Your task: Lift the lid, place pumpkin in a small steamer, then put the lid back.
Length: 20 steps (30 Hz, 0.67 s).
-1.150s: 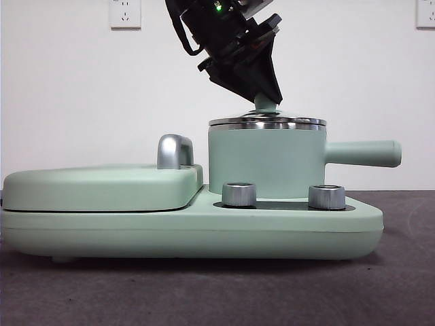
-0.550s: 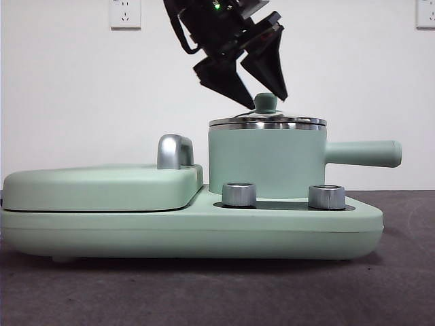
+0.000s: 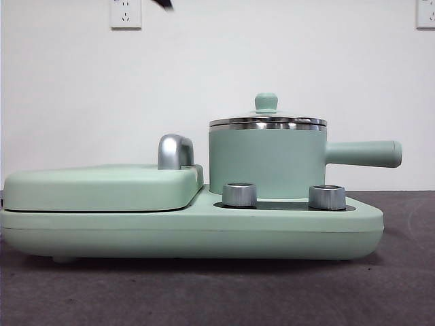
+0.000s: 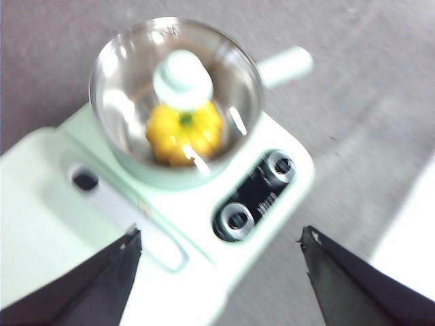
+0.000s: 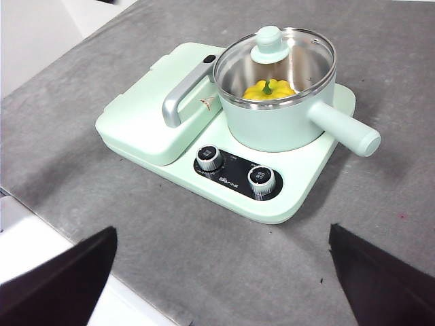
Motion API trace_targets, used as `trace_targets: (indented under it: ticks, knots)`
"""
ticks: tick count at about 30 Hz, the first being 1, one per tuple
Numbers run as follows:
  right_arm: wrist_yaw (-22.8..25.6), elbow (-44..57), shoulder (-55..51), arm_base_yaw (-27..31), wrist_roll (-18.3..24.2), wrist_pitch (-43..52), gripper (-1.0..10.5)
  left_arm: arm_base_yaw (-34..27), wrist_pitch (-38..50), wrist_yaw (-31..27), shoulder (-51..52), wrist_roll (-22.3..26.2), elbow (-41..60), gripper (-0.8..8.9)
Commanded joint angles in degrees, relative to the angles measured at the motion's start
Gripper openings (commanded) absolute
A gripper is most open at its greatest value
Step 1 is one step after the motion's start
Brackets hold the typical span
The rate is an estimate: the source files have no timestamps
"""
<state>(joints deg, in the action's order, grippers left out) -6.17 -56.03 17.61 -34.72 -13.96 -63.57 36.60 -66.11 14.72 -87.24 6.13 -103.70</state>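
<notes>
The small steamer stands on the right of the appliance, its handle pointing right. The lid sits flat on its rim, the knob free. The pumpkin lies inside the pot under the glass, and it also shows in the right wrist view. It is hidden in the front view. My left gripper is open and empty, high above the lid and steamer. Only a black tip shows in the front view. My right gripper is open and empty, well back from the steamer and lid.
The wide mint-green appliance base carries a flat griddle cover with a steel handle on the left and two steel dials at the front. The grey table's edge runs near my right gripper.
My left gripper opened off the lid's knob and rose out of the front view. The lid stays seated on the steamer.
</notes>
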Motion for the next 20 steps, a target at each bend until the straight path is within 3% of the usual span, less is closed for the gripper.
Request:
trace_targets:
  ticks: [1,10,20]
  knots:
    - [-0.04,-0.52,0.22,-0.39,-0.66,0.79,5.0,0.37,0.09,-0.04,6.38,-1.79,2.91,3.83]
    - [-0.46,-0.52,0.24,-0.39,-0.57,1.01,5.0,0.37,2.05,-0.04,29.07,-6.58,23.93,3.83]
    - [-1.31,-0.52,0.28,-0.39,-0.17,2.03,5.0,0.37,11.63,-0.07,54.64,-13.38,45.94,3.82]
